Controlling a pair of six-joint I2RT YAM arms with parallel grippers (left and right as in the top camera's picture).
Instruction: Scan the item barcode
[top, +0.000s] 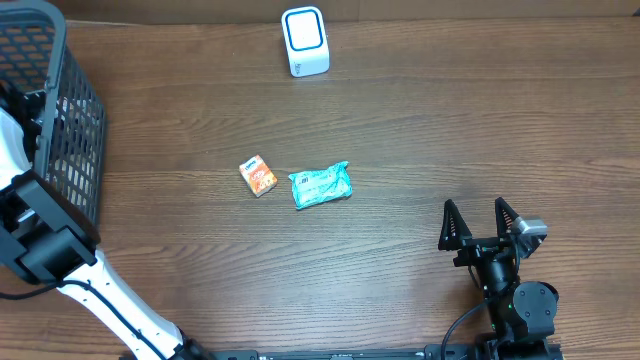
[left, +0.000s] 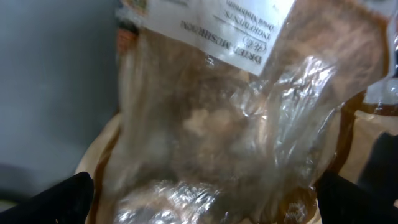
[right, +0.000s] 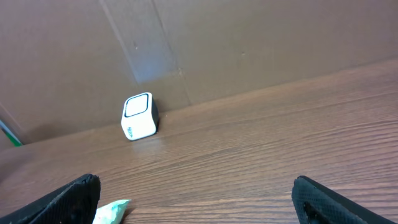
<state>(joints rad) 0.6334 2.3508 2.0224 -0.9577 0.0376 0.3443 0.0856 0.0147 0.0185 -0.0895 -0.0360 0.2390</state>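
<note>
The left end effector (left: 205, 200) is inside the dark wire-mesh basket (top: 62, 130) at the left edge of the wooden counter (top: 400, 120). Its fingers are spread wide and straddle a clear plastic bag of dried mushrooms (left: 224, 124). Whether they touch the bag cannot be determined. The bag lies directly ahead of the fingers, with its long axis crossing the line between them and its white label at the far end.

The right end effector (top: 474, 215) is also spread wide. It is empty and sits well above the counter's near right.

The white cube-shaped barcode scanner with a blue ring (top: 305, 42) stands at the far edge, well apart from both end effectors.

- The small orange carton (top: 258, 176) and the crumpled teal packet (top: 320, 186) lie side by side mid-counter.
- The packet's long axis runs left to right.
- The right arm is probably the nearer to the packet.

Count:
- one basket
- one bag
- one carton
- one packet
- one scanner
- two end effectors
</note>
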